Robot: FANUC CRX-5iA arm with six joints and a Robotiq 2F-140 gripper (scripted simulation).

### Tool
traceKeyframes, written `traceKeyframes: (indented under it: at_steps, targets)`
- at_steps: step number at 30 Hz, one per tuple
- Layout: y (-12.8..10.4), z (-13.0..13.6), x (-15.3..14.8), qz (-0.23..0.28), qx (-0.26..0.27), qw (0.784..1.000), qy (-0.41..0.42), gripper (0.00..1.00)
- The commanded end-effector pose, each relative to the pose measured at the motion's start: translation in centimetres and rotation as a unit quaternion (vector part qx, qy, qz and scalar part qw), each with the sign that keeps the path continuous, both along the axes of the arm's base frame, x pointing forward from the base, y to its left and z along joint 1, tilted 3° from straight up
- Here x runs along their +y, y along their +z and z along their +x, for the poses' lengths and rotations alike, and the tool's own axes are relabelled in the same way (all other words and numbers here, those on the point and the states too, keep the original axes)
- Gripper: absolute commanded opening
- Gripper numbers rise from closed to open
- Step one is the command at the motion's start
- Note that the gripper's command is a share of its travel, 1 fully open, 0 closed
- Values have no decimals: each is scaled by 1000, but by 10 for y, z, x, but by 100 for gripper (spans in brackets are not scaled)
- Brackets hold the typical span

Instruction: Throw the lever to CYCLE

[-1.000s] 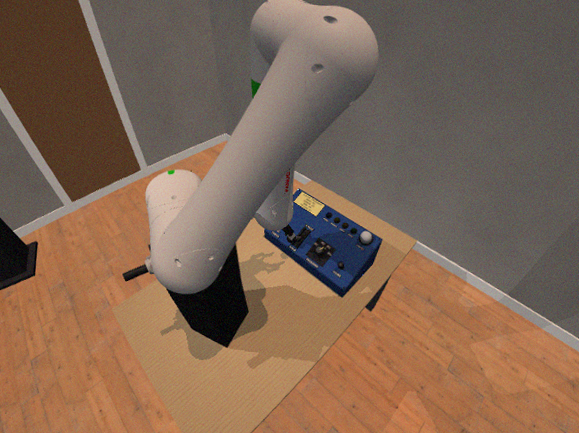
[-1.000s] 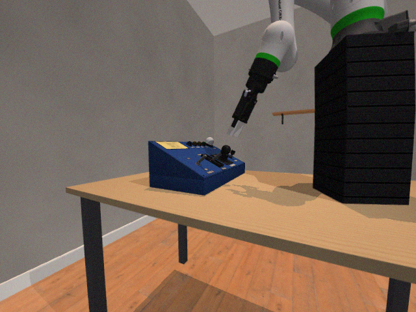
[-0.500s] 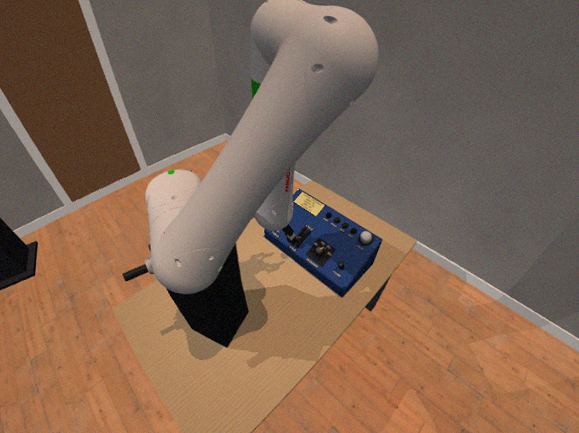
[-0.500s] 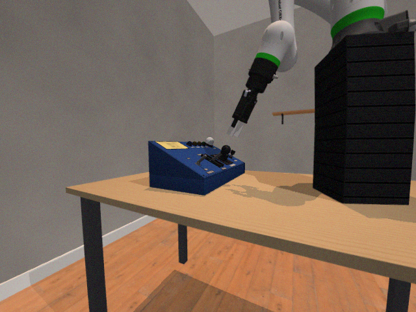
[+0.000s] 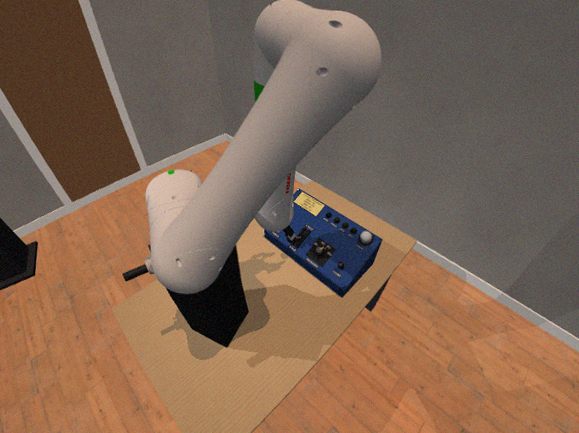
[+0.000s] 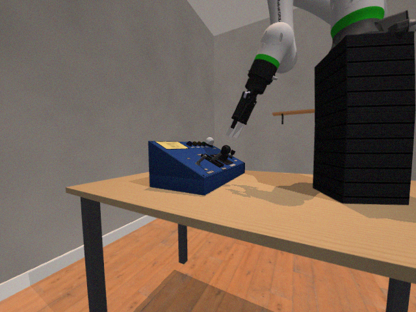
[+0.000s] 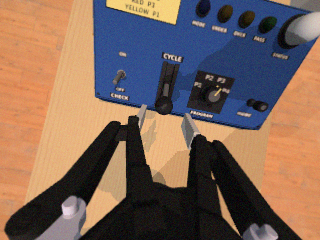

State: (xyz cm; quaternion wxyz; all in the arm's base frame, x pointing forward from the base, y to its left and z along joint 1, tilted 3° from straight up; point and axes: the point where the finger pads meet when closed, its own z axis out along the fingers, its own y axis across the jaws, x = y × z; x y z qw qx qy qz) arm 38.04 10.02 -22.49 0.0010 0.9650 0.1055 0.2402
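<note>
The blue console (image 7: 200, 55) stands on the wooden table, and also shows in the exterior and top views (image 6: 194, 166) (image 5: 324, 242). Its lever has a black ball knob (image 7: 163, 106) at the near end of its slot, opposite the CYCLE label (image 7: 172, 58). The knob also shows in the side view (image 6: 225, 148). My gripper (image 7: 164, 116) is partly open and empty. Its fingertips straddle the knob's line from just in front of the console. In the side view the gripper (image 6: 234, 132) hovers a little above and behind the knob, not touching it.
On the panel are a toggle switch (image 7: 119, 77), a rotary PROGRAM selector (image 7: 215, 93), a row of buttons (image 7: 235, 17), a white dome (image 7: 302, 27) and a small black knob (image 7: 257, 105). The black robot pedestal (image 6: 364, 117) stands on the table to the right.
</note>
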Motion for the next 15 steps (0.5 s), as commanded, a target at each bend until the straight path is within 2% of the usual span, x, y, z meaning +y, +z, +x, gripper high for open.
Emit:
traceKeyframes:
  at_steps: [1, 15]
  targets:
    - [-3, 2, 0, 0, 0, 1000, 0, 44]
    - [-26, 13, 1, 0, 0, 1000, 0, 44]
